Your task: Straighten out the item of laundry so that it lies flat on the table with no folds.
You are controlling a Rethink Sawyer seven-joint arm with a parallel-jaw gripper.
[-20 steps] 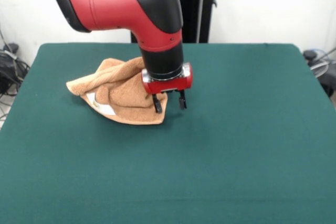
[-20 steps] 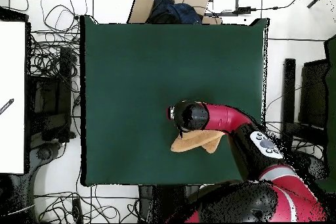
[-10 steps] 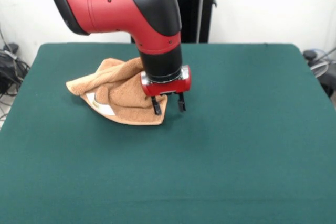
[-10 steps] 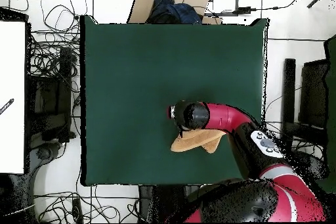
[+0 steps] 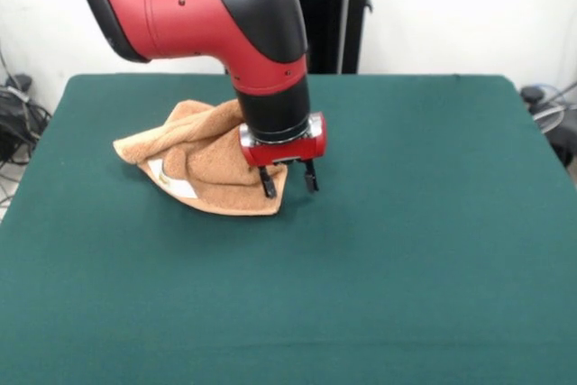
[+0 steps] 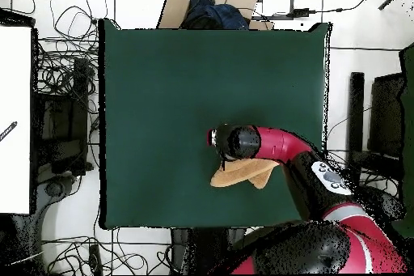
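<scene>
Wide shot first: the table (image 5: pixel 433 250), dark green cloth across the whole top, runs out to the bottom edge of the front view and shows bare over most of its surface. Above it the Sawyer arm (image 5: pixel 198 11), red with a black elbow, reaches in from the upper left and bends straight down. Under that wrist sits the towel (image 5: pixel 212 169), orange-tan terry, bunched into a rumpled heap on the far-left part of the table, folds stacked over one another, 1 corner pointing toward the near side. A small white label (image 5: pixel 178 187) peeks out along its near-left edge. Smallest of all, the gripper (image 5: pixel 288 179), just below the red wrist plate: its 2 dark fingers are parted with green cloth visible between them, holding nothing. The left finger (image 5: pixel 269 184) stands right over the towel's right edge, while the right one stands over bare table.
</scene>
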